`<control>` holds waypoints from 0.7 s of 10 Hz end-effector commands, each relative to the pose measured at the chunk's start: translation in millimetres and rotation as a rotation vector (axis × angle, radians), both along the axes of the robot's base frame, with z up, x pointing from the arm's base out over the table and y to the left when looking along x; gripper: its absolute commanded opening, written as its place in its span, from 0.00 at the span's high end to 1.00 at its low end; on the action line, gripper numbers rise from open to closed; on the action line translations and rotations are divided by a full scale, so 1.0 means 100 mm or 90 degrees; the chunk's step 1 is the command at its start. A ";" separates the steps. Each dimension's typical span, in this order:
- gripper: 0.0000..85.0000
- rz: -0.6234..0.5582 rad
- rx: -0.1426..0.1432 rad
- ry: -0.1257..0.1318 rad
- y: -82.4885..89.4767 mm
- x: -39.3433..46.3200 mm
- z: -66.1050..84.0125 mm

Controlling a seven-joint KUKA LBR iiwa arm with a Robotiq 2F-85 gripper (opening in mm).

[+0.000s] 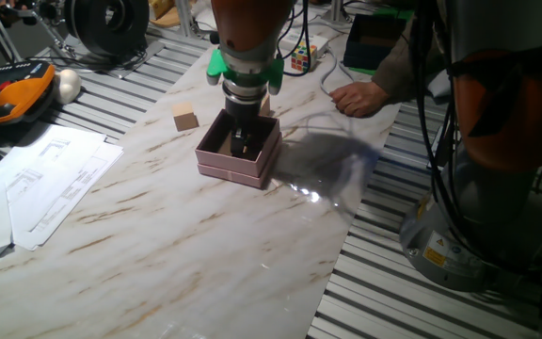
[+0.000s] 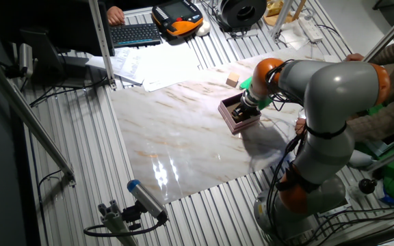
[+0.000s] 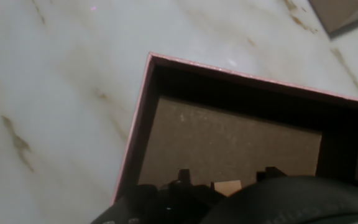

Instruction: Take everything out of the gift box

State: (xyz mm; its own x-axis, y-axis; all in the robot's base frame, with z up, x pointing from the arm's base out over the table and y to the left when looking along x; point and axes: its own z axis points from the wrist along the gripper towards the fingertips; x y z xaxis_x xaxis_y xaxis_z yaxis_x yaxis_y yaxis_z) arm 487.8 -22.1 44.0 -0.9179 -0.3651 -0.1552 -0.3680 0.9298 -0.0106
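Note:
The pale pink gift box (image 1: 256, 170) stands on the marble table; it also shows in the other fixed view (image 2: 236, 126) and in the hand view (image 3: 135, 143). My gripper (image 1: 243, 143) reaches down inside it with its jaws apart. In the hand view a small tan wooden block (image 3: 228, 186) lies on the brown box floor between my fingertips (image 3: 184, 176), with a gap on each side. The rest of the visible floor is bare. Another tan block (image 1: 185, 120) sits on the table outside the box, to its left, and shows in the other fixed view (image 2: 233, 79) and the hand view (image 3: 340, 12).
A person's hand (image 1: 356, 97) rests on the table right of the box. A multicoloured puzzle cube (image 1: 301, 58) sits behind it. Papers (image 1: 45, 179) lie at the left, with an orange pendant (image 1: 12, 94) beyond. The table's edge runs along the right side.

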 end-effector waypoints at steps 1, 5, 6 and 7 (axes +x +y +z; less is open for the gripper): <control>0.40 0.000 0.000 -0.001 0.00 -0.004 0.00; 0.40 -0.002 -0.003 -0.015 0.01 -0.038 -0.04; 0.40 -0.002 -0.003 -0.015 0.01 -0.038 -0.04; 0.40 0.002 -0.004 -0.016 0.00 -0.038 -0.04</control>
State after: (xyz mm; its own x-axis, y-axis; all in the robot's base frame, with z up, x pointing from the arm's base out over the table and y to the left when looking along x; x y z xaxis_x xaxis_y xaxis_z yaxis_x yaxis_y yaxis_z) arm 484.0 -21.9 39.5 -0.9124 -0.3697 -0.1757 -0.3711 0.9282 -0.0259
